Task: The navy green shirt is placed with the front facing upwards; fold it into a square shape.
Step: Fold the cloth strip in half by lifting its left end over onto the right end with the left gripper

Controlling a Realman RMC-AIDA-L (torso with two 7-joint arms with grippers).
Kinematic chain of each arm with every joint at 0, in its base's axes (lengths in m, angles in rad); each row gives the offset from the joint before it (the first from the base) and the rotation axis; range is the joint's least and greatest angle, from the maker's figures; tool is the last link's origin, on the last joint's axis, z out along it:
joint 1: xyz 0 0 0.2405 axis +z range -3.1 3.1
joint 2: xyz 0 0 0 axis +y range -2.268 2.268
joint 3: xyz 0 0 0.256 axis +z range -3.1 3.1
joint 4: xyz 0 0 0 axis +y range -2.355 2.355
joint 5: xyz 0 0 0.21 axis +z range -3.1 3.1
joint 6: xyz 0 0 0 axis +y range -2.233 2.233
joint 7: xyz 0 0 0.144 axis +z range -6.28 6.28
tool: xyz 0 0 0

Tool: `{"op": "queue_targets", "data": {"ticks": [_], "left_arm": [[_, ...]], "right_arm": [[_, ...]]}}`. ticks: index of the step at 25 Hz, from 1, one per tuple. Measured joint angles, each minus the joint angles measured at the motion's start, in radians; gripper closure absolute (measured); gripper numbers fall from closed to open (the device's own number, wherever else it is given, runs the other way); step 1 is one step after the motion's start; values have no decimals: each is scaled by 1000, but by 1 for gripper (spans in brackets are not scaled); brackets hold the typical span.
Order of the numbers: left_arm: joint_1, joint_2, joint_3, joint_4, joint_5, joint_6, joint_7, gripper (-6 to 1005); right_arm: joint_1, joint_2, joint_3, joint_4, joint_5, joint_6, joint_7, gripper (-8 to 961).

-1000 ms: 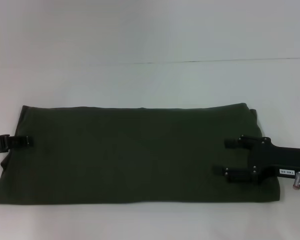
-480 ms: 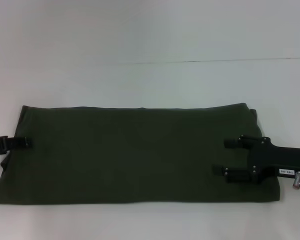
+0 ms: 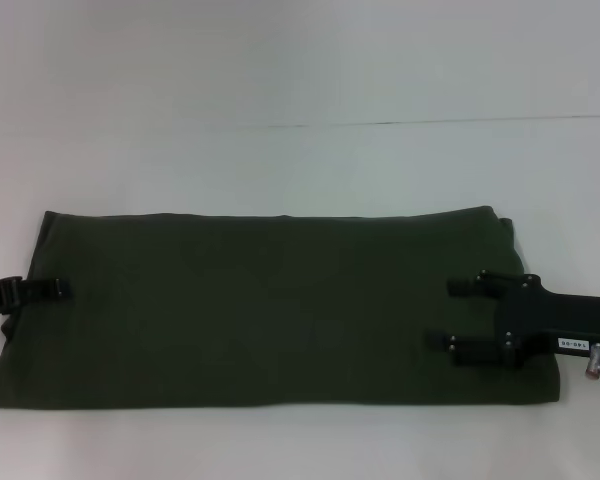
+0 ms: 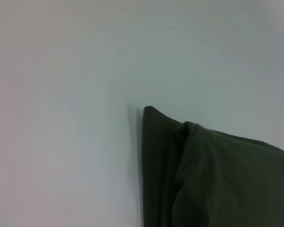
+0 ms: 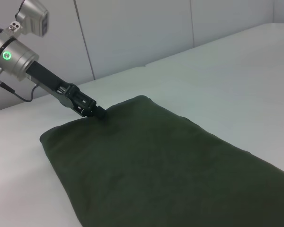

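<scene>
Olive-green cotton fills the middle of the head view: the navy green shirt point(image 3: 270, 305) lies flat on the white table point(image 3: 280, 160) as a long band, already folded along its length, with its long axis running from the robot's left to its right. The print is not visible. The right claw point(image 3: 445, 315) rests over the right end of the band, its two fingers apart and pointing inward along the long axis; nothing is between them. The left claw point(image 3: 52, 290) reaches only the left short edge, and I cannot tell if its fingers are apart or together. In the left wrist view only a corner of the shirt point(image 4: 217, 175) shows, with layered folds, on the table point(image 4: 61, 118). In the right wrist view the shirt point(image 5: 151, 165) stretches away toward the left claw point(image 5: 97, 112), which touches the far end. To my judgement, the next fold must carry one short end toward the other, and each claw stands at its own end.
</scene>
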Motion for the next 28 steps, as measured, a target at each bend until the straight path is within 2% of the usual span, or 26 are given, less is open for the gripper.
{"op": "queue_targets", "data": {"ticks": [28], "left_arm": [[-51,3,9,-74,1,89,11,169]], "right_arm": [[-9,0,0,0,0,-3,-3,41]]}}
